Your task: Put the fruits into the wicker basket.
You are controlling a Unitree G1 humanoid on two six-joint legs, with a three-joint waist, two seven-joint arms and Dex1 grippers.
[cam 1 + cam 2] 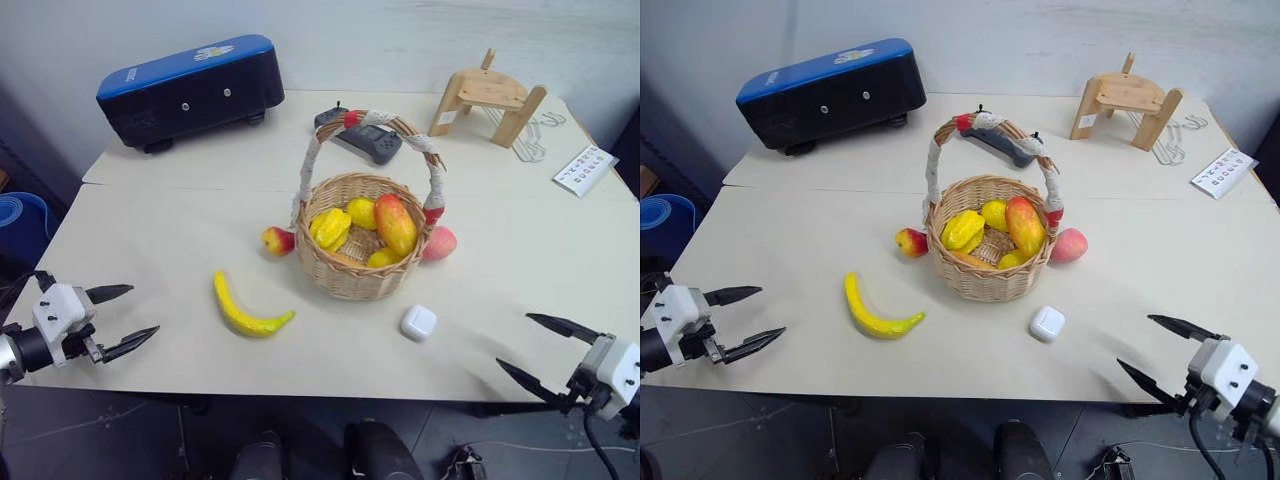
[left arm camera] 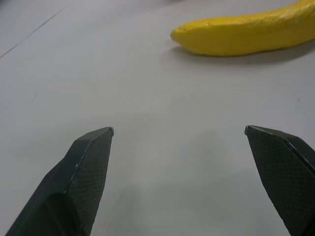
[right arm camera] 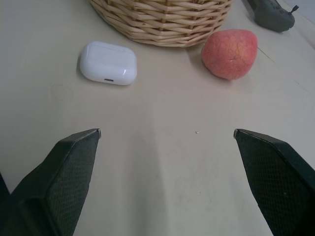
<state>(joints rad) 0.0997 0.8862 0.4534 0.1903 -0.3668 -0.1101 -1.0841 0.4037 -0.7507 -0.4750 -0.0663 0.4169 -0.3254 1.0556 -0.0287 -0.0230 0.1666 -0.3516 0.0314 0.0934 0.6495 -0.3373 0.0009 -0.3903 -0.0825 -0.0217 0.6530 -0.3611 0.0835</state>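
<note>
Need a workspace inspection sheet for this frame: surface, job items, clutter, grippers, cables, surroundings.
Surface: beige table, seam across it.
Job's things: wicker basket holds star fruit, lemon, mango; banana, apple, peach on the table outside it.
Clutter: white case, black-blue box, dark controller, wooden stand, wire hangers, printed card.
Grippers: left gripper and right gripper open, empty.
Cables: nothing seen on the table.
Surroundings: pale wall.

Woven wicker basket (image 1: 352, 270) with rope-wrapped handle (image 1: 313, 160), glossy smooth banana (image 1: 245, 315), matt peach (image 3: 230, 53), shiny white plastic case (image 3: 108, 63), bare wood stand (image 1: 487, 97), matt table (image 1: 150, 240).
</note>
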